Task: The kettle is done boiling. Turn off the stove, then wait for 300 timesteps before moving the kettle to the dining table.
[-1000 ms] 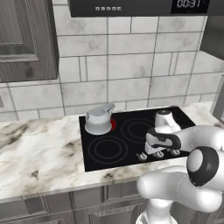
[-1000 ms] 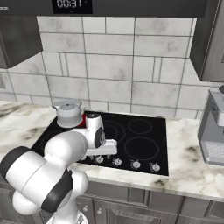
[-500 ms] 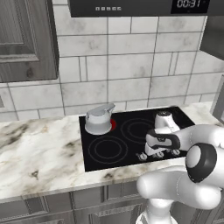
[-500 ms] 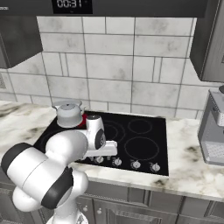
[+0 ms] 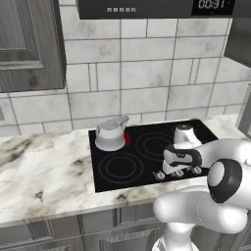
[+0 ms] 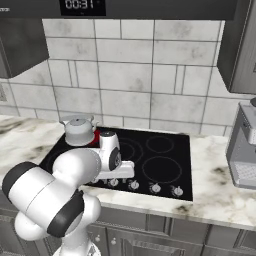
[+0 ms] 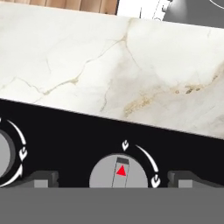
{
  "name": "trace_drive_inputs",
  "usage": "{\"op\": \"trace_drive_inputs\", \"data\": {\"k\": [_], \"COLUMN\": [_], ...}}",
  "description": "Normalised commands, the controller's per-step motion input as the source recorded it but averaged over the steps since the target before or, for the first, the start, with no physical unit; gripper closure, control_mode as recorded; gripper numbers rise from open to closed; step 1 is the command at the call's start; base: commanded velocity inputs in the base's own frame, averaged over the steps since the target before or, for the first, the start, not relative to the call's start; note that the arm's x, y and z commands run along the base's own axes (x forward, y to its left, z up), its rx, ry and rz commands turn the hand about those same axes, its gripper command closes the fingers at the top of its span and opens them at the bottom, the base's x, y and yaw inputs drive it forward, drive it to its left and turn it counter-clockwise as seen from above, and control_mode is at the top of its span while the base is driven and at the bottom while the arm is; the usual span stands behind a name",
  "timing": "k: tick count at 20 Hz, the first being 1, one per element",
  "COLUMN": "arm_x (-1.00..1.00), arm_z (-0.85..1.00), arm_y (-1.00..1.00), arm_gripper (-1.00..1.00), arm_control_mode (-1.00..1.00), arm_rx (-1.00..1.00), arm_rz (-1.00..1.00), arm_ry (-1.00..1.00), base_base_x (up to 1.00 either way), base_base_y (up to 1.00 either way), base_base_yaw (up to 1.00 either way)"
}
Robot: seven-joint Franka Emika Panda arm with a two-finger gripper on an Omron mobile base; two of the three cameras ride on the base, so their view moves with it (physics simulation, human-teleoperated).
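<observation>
While the white arm crowds the lower part of both base views, most of the marble worktop (image 5: 44,171) stays visible, running left of the stove (image 5: 147,157) and continuing on its right toward a grey appliance (image 6: 245,150) that is cut off at the right edge of the right base view. Tiled wall behind; a dark hood with a lit clock readout (image 6: 82,5) is cropped at the top edge, digits reading 00:31.

Stove: flat black glass set into the worktop, thin grey burner rings. Its front edge is partly hidden by the arm in both base views. A red glow (image 5: 127,140) shows on the rear left burner, mostly covered by the kettle.

Kettle (image 5: 111,134): squat, silver-grey, upright on that rear left burner, at about 10 o'clock from the hand in the left base view. Well apart from the gripper. In the right base view the kettle (image 6: 79,131) sits just beyond the arm's white wrist; its lower right side is not hidden by it.

Gripper (image 7: 112,178): fingers spread wide, nothing between them but the knob below. Each fingertip (image 7: 41,178) shows as a small dark block at the bottom of the hand view, one at 9 o'clock and one at 3 o'clock of a silver knob (image 7: 118,174). Whether the tips touch the stove surface cannot be told. The knob carries a red triangle; its lower half is cut off. A second knob (image 7: 5,154) is cropped at the left edge. The knob row (image 6: 145,186) is small and partly hidden by the hand in the right base view.
</observation>
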Motion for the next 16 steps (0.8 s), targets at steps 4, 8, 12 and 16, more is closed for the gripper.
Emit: {"op": "trace_drive_inputs", "data": {"k": [4, 8, 12, 16], "arm_x": [-0.10, -0.20, -0.27, -0.19], "arm_z": [-0.11, -0.08, -0.13, -0.05], "arm_y": [0.03, 0.00, 0.00, -0.03], "arm_gripper": [1.00, 1.00, 1.00, 1.00], "arm_control_mode": [-1.00, -1.00, -1.00, -1.00], "arm_rx": [0.00, 0.00, 0.00, 0.00], "arm_rz": [0.00, -0.05, -0.13, -0.09], "arm_ry": [0.00, 0.00, 0.00, 0.00], "base_base_x": [0.00, 0.00, 0.00, 0.00], "base_base_y": [0.00, 0.00, 0.00, 0.00], "base_base_yaw": [0.00, 0.00, 0.00, 0.00]}}
